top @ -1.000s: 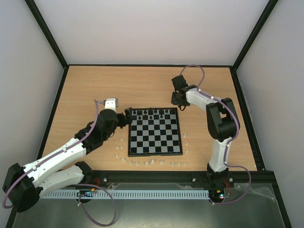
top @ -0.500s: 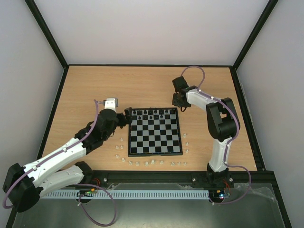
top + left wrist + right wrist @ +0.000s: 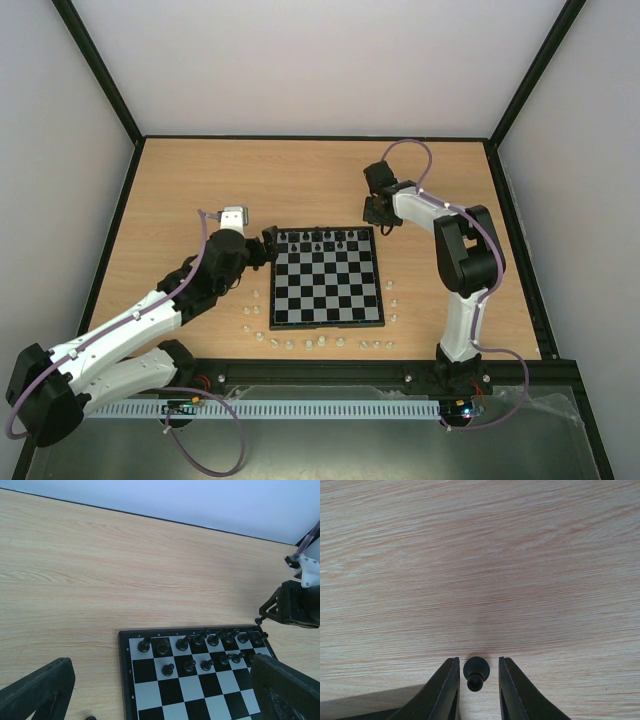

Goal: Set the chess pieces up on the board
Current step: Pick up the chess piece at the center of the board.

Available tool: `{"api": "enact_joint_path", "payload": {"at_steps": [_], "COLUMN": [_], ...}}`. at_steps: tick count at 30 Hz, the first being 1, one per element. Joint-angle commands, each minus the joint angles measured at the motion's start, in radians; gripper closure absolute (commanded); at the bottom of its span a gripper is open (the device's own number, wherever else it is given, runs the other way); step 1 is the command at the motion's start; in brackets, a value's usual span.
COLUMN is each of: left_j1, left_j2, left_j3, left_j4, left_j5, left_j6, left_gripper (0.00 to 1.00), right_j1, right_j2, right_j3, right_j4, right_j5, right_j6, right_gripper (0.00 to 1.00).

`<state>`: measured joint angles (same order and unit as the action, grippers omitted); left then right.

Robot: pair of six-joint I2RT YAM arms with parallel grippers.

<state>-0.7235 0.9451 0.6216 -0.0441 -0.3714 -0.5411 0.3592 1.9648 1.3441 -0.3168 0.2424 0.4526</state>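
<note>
- right gripper point(image 3: 477, 662): jaws just slightly apart around one black chess piece point(image 3: 476, 671), thin gaps on both sides, not gripping it
- left gripper point(image 3: 165, 690): wide open, empty, by the board point(image 3: 131, 680) corner

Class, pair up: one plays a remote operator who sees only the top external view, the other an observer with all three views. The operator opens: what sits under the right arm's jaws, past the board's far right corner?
Observer: The right wrist view shows one tiny black chess piece on the bare table, between the right arm's jaws.
Operator: Is it gripped?
Observer: Not yet. A strip of wood shows between it and each jaw.
Operator: And the left arm's jaws?
Observer: The left wrist view shows them wide open and empty, close to the board.
</note>
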Motion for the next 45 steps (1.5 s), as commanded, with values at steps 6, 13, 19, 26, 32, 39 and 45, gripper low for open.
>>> {"api": "enact_joint_path", "payload": {"at_steps": [6,13,19,26,32,39,45], "left_j1": [0.007,0.007,0.007,0.007,0.007,0.009,0.010], "left_j2": [0.000,0.000,-0.006,-0.008,-0.010,-0.024,-0.023], "left_j3": [0.005,0.006,0.005,0.005,0.005,0.004,0.001], "left_j4": [-0.011,-0.013,-0.014,-0.016,-0.015,-0.021,-0.023], "left_j5": [-0.017,-0.017,-0.018,-0.018,-0.018,-0.033,-0.055], "left_j6": [0.011,0.010,0.011,0.011,0.012,0.010,0.009], "left_gripper": [0.01,0.01,0.01,0.01,0.01,0.01,0.01], "right_j1": [-0.008,-0.009,-0.009,-0.010,-0.011,0.013,0.080], "right_j2": [0.042,0.056,0.068,0.058,-0.008,-0.182,-0.344], "right_j3": [0.009,0.018,0.022,0.025,-0.016,-0.101,-0.173], "right_j4": [-0.040,-0.039,-0.042,-0.041,-0.034,-0.060,-0.102], "right_j5": [-0.014,-0.021,-0.023,-0.016,-0.011,0.037,0.063], "right_j6": [-0.009,-0.009,-0.009,-0.009,-0.001,0.006,0.002], "right_gripper": [0.81,0.85,0.87,0.97,0.99,0.99,0.99]}}
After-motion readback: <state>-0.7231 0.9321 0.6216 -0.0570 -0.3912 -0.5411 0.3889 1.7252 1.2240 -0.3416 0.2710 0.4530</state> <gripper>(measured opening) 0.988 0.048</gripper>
